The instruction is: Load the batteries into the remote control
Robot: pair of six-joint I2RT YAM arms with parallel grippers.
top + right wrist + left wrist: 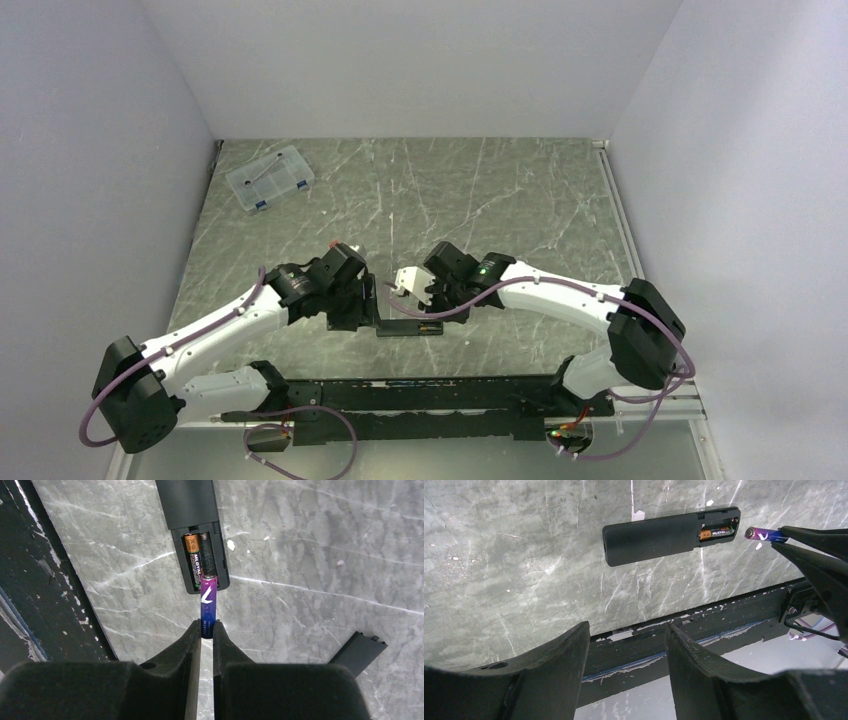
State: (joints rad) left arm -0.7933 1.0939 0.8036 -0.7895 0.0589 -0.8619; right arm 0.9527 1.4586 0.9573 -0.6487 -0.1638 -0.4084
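Grey veined table (500, 190) is enclosed by plain white walls (420, 60). From overhead, the seated battery can barely be made out, and the held one is too small to be made out. At the upper centre of the right wrist view, the remote control (190, 505) is cut off by the frame. A gold-ended battery (194, 560) is seated in its open bay. The blue-banded battery (208, 605) is pinched by the right gripper (206, 630), its tip just beside the bay's end. The left gripper (626, 630) is held apart, empty.
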